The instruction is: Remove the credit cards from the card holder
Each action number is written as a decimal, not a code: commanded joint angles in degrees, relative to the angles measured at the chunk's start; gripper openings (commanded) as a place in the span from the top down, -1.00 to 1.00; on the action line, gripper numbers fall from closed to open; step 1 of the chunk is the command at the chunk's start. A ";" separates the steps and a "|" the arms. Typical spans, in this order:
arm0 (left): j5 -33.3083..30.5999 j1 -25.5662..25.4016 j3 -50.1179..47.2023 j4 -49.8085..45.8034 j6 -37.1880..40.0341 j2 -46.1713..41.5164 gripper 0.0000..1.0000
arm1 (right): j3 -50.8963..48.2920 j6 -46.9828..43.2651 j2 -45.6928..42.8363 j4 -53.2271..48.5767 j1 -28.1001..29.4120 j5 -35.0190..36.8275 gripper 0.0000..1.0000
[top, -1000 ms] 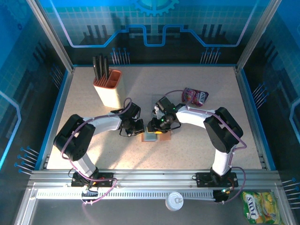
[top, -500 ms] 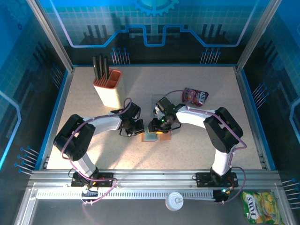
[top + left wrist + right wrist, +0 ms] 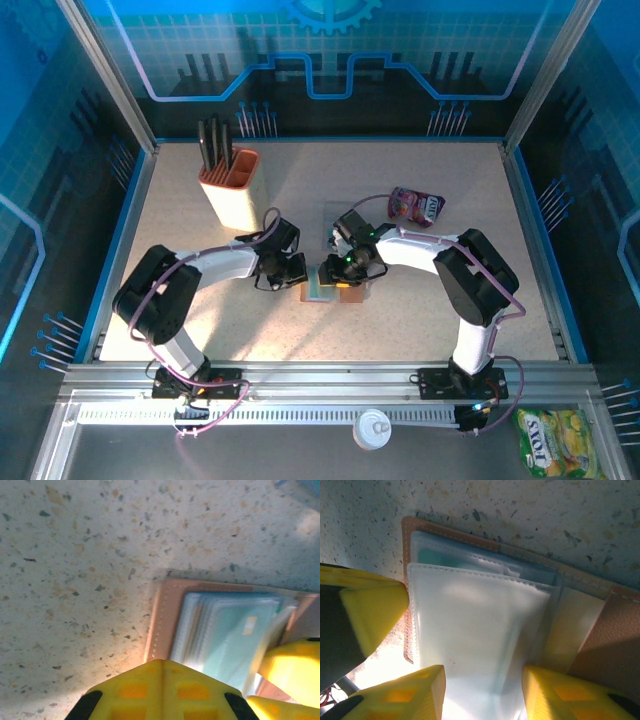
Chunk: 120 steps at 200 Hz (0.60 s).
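The brown card holder point(image 3: 350, 293) lies open mid-table between both grippers. In the left wrist view its brown edge point(image 3: 162, 615) frames the pockets, with teal credit cards point(image 3: 230, 635) tucked inside. My left gripper point(image 3: 162, 661) is shut, its tips pressed on the holder's near edge, also seen from above point(image 3: 297, 272). My right gripper point(image 3: 482, 692) is open, its fingers point(image 3: 415, 690) straddling a pale clear sleeve point(image 3: 480, 625) of the holder. A teal card point(image 3: 450, 560) peeks out behind the sleeve and a yellow-tan card point(image 3: 572, 625) lies beside it. From above, the right gripper point(image 3: 335, 272) sits over the holder.
An orange-and-cream knife block point(image 3: 228, 185) stands at the back left. A purple-pink pouch point(image 3: 417, 205) lies at the back right, behind the right arm. Off the table at the front are a white lid point(image 3: 372, 428) and a yellow snack bag point(image 3: 555, 440).
The right gripper has crept slightly right over the card holder. The left arm has stayed where it was.
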 commanded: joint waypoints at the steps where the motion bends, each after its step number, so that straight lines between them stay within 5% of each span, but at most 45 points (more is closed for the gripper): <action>1: -0.69 -0.28 -0.10 1.11 -0.09 -3.64 0.95 | -1.54 -0.49 -1.02 -0.85 0.25 0.54 0.09; 120: 10.16 -0.39 -4.04 12.45 -6.38 -1.34 0.66 | -3.35 -0.14 -1.60 0.96 -0.29 -0.40 0.11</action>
